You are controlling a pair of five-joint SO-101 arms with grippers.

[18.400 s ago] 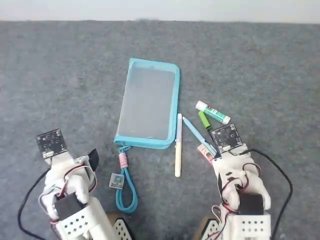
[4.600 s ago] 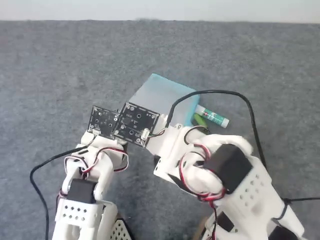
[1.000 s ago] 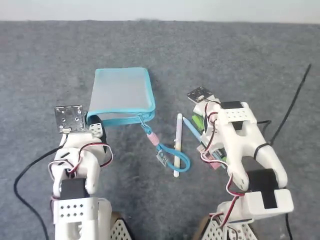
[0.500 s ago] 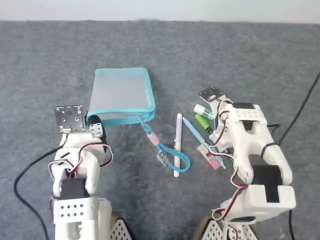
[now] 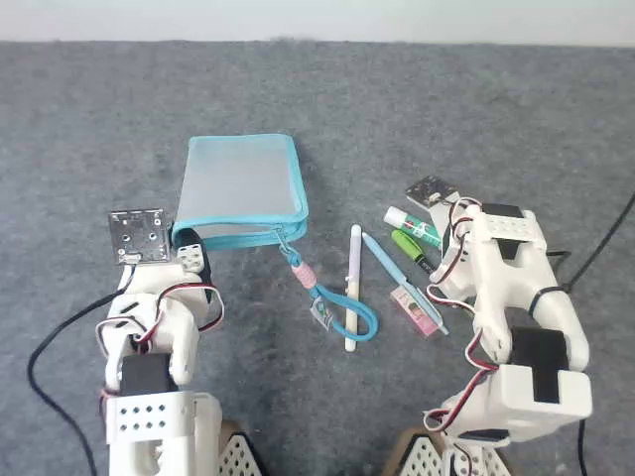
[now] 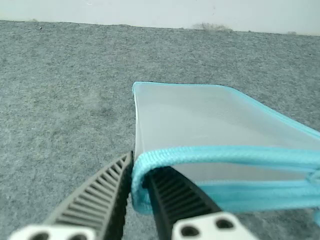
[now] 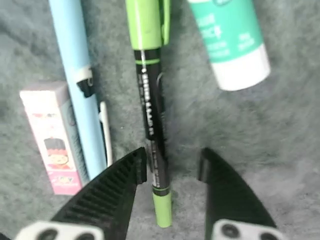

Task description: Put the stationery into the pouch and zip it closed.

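Seen from above, the pouch [image 5: 243, 188] lies left of the surface's middle, with the white pen [image 5: 354, 258], blue pen [image 5: 382, 256], eraser [image 5: 417, 309] and glue stick [image 5: 415, 225] right of it, none inside. At the left wrist, the left gripper [image 6: 136, 170] is pinched tight on the pouch's upper rim. At the right wrist, the right gripper [image 7: 172, 157] is spread partway over the green pen [image 7: 150, 75], holding nothing. The first pick seems in hand; next it must lower, centre and close.

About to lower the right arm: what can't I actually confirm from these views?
Pouch contents: frosted wall hides them, high and left wrist views.
Pouch mouth's full width: cut off by left wrist view's edge.
Right gripper height over the green pen: in the high view its own arm covers it.
Glue stick far end: cut off by right wrist view's edge.
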